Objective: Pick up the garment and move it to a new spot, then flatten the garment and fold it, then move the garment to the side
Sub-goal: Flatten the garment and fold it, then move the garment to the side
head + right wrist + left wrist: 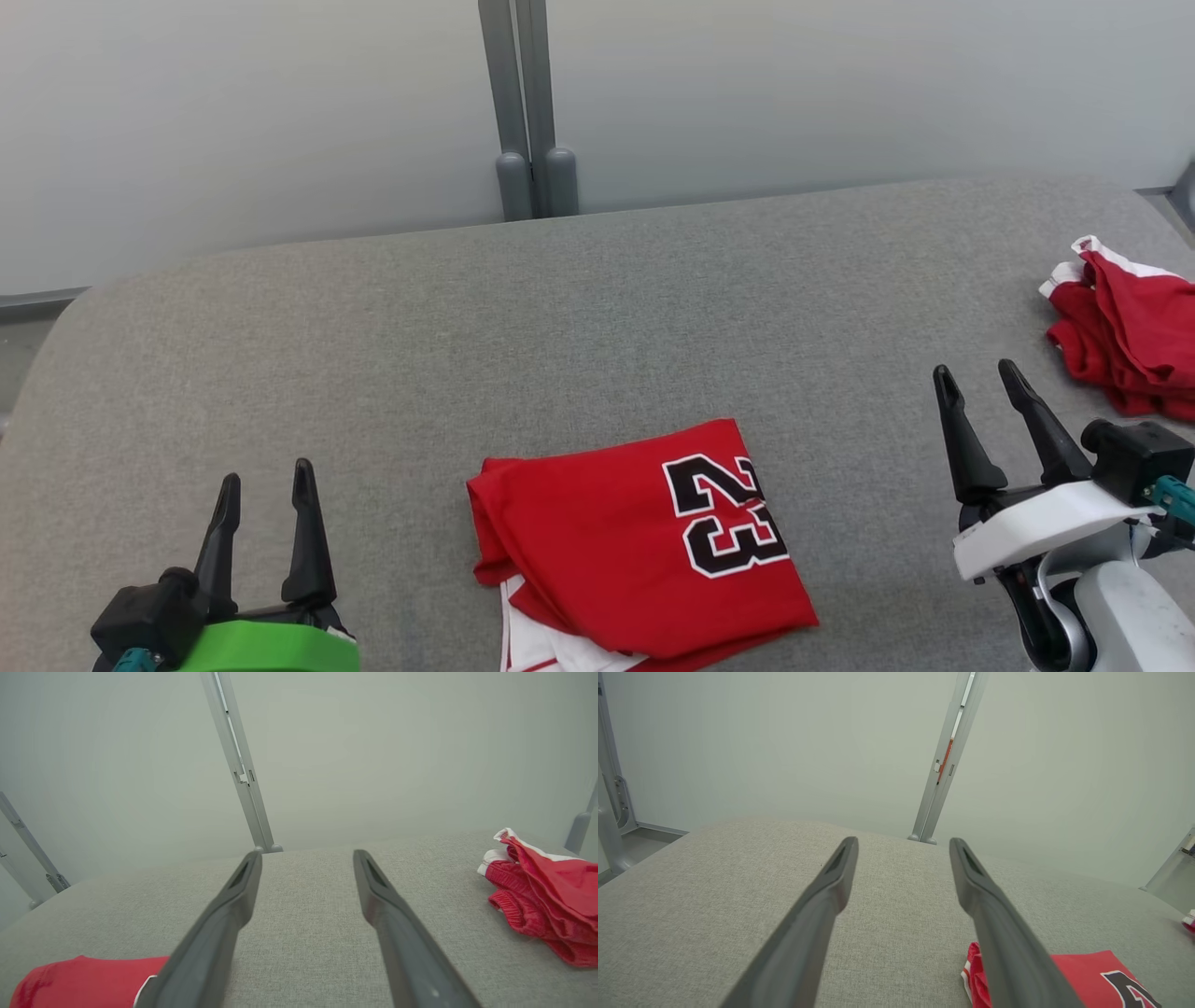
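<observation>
Garment (644,541) folded into a red block, number uppermost, flat on the grey table (373,327) at the near middle, between both grippers. Left gripper (265,472) spread wide and empty, garment off to its right; right gripper (976,369) likewise wide apart, holding nothing, garment to its left and nearer the robot. About equally close to either, by the look of it. Long side slanting slightly across the table. Bare cloth left and behind; crumpled red clothing (1125,327) crowding the far right edge, so probably leftward for the set-aside.
</observation>
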